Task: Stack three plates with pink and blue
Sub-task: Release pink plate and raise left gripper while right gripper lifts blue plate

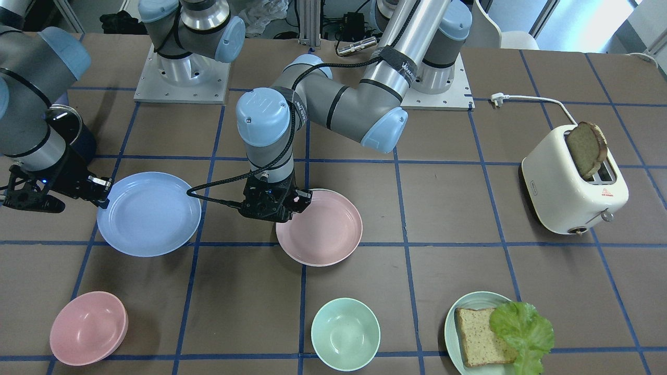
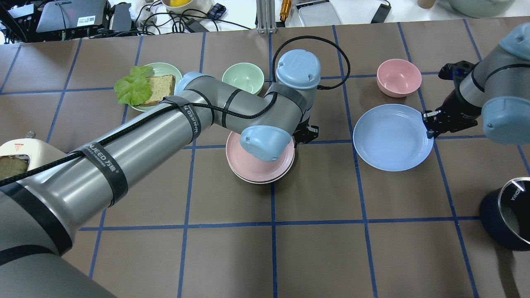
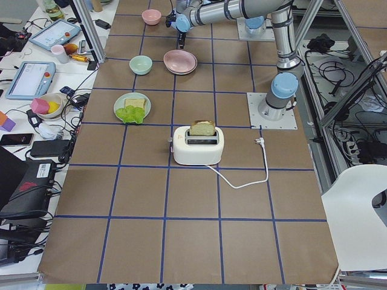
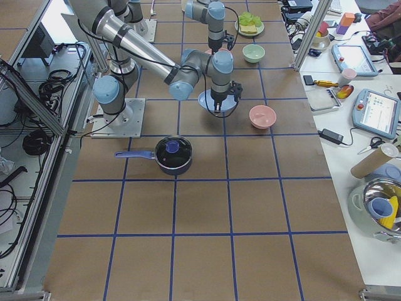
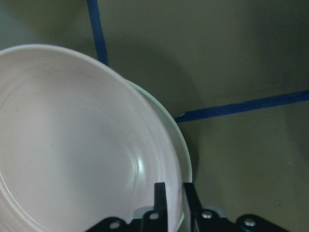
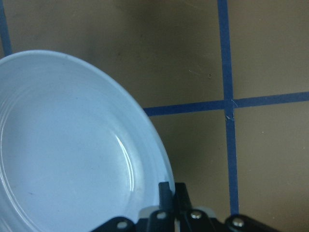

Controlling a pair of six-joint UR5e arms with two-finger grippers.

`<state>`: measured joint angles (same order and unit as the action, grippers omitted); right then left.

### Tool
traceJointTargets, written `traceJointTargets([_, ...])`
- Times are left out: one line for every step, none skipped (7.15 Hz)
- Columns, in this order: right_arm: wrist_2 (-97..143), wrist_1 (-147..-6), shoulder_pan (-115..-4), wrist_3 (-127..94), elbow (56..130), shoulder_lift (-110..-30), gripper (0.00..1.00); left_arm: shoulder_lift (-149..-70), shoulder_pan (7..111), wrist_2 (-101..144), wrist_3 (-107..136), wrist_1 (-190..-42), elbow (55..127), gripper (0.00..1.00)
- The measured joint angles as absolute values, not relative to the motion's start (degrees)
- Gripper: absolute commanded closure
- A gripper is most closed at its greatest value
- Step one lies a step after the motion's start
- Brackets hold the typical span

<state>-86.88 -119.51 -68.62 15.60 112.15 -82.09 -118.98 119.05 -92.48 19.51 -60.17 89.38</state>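
Note:
The pink plate (image 1: 325, 229) lies on the cream-white plate, whose rim (image 2: 254, 181) peeks out under it at the table's middle. My left gripper (image 1: 301, 200) is partly open and opening at the pink plate's rim; the left wrist view shows the rim between my fingertips (image 5: 174, 193). The light blue plate (image 1: 148, 213) is to the robot's right of the stack. My right gripper (image 1: 106, 194) is shut on its rim, as the right wrist view (image 6: 171, 191) shows. The light blue plate is lifted.
A pink bowl (image 1: 88, 334), a mint bowl (image 1: 345, 333) and a pale green plate (image 1: 451, 317) with bread and lettuce stand along the far side. A white toaster (image 1: 573, 187) holds toast. A dark pot (image 2: 509, 215) stands near the right arm.

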Motion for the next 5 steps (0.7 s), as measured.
traceJointTargets([-87.0, -119.2, -69.6, 14.4, 111.3, -82.1, 1.0, -118.0, 118.3, -92.4, 19.5, -60.3, 89.0, 0.0])
traceJointTargets([-87.4, -118.8, -71.4, 11.8, 110.4, -82.1, 1.0, -116.4, 116.6, -92.0, 19.4, -61.1, 88.4, 0.0])
traceJointTargets([-87.8, -118.4, -73.9, 8.3, 109.9, -82.2, 1.0, -114.3, 113.8, -90.8, 19.1, -63.4, 87.4, 0.0])
traceJointTargets([-87.9, -118.3, -76.7, 4.1, 109.6, -82.3, 1.0, -111.8, 110.9, -89.4, 18.0, -67.6, 86.6, 0.0])
traceJointTargets([-87.7, -118.4, -79.9, -1.0, 109.4, -82.5, 1.0, -108.5, 108.4, -88.7, 16.4, -74.2, 86.1, 0.0])
